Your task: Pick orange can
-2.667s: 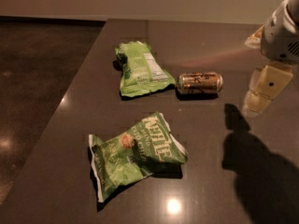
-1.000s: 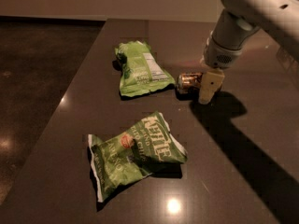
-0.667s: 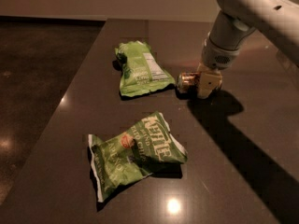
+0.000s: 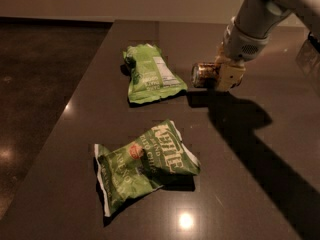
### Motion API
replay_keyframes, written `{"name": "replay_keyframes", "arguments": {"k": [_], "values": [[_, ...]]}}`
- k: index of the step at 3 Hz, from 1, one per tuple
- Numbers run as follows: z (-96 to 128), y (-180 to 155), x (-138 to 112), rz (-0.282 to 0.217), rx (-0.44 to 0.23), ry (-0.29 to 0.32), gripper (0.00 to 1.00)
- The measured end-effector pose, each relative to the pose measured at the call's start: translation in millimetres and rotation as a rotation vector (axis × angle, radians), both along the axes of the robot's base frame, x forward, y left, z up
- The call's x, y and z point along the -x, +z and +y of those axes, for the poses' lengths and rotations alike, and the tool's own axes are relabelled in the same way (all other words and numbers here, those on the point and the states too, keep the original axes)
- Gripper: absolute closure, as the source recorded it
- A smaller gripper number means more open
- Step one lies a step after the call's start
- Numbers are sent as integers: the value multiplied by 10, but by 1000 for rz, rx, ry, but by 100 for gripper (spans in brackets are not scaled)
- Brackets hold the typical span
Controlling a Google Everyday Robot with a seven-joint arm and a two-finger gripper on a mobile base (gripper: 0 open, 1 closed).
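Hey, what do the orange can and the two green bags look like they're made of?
Orange can, with the gripper at its right end: metal, likely aluminium, judging by its shiny silver end. Far bag and near bag: crinkled, glossy plastic film, probably.

Single camera, raised above near edge of dark glossy counter (image 4: pixel 150 219), angled down toward far edge. Counter's left edge runs diagonally through frame. Medium-close range. Beige gripper (image 4: pixel 226 78) upper right, nearer far edge.

Dark table (image 4: pixel 280 104); far chip bag (image 4: pixel 152 75), near chip bag (image 4: pixel 147 166) lying on it; hand (image 4: pixel 223 77) above, clasping orange can (image 4: pixel 202 75).
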State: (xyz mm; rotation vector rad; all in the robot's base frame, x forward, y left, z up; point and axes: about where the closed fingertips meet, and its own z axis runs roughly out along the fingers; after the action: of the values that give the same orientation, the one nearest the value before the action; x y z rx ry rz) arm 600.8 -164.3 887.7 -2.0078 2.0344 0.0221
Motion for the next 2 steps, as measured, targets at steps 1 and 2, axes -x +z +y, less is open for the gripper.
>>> {"name": "replay_keyframes", "arguments": {"k": [1, 2], "values": [[44, 388, 67, -45, -21, 93, 100], [142, 723, 168, -95, -22, 194, 100]]}}
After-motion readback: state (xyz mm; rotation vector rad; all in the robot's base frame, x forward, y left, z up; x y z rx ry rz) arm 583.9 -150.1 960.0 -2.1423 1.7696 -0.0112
